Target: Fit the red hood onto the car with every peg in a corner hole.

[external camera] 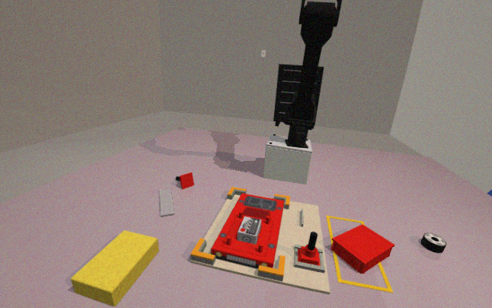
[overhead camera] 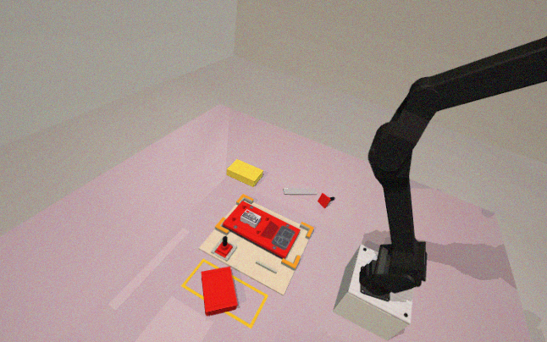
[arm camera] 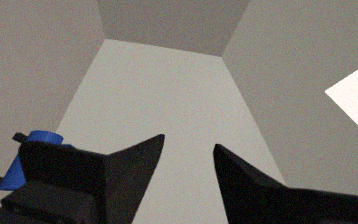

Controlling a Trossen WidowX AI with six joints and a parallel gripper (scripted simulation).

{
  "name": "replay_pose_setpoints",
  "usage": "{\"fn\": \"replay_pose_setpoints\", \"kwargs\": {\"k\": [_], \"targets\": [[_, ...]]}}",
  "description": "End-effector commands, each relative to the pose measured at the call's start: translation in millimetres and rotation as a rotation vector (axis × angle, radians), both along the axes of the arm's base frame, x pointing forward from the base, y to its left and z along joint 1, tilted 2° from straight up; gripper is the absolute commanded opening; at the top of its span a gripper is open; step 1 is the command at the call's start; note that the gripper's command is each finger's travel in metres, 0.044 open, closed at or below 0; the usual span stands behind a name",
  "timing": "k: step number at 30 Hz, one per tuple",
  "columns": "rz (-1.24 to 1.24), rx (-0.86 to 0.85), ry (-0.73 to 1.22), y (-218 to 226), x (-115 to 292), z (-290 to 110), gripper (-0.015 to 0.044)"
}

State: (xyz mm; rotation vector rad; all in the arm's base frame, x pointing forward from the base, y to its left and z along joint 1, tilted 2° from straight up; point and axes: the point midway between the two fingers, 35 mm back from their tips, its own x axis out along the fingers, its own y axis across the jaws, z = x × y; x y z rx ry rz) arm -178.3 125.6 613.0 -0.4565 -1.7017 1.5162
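Observation:
The red chassis (overhead camera: 241,231) (external camera: 228,229) lies in the jig on a cream board, with the grey engine block (overhead camera: 250,217) (external camera: 248,230) on its deck and short red pegs around it. The red hood (overhead camera: 219,290) (external camera: 362,245) lies roof up on the table beside the board, turned across the yellow outline; its holes are hidden. My gripper (arm camera: 189,143) is open and empty in the wrist view, pointing away from the table towards the walls and ceiling. It is outside the top and exterior views, far from the hood.
Orange corner stops (overhead camera: 301,260) (external camera: 273,270) edge the chassis. A red piece with a black post (overhead camera: 224,247) (external camera: 308,255) and a thin grey bar (overhead camera: 265,267) (external camera: 301,217) are on the board. A yellow block (overhead camera: 244,172) (external camera: 116,266), a grey strip (overhead camera: 300,191) (external camera: 166,202) and a black-and-white roll (external camera: 433,242) lie around.

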Motion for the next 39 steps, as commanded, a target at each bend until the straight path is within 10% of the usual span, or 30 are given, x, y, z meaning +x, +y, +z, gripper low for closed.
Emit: {"fn": "replay_pose_setpoints", "kwargs": {"k": [1, 9, 39], "targets": [[-0.002, -0.002, 0.000, 1, 0, 0, 0.0247], [-0.087, -0.116, 0.027, 38, -12, -22, 0.0440], [-0.526, -0.567, 0.314, 202, 58, -133, 0.0440]]}}
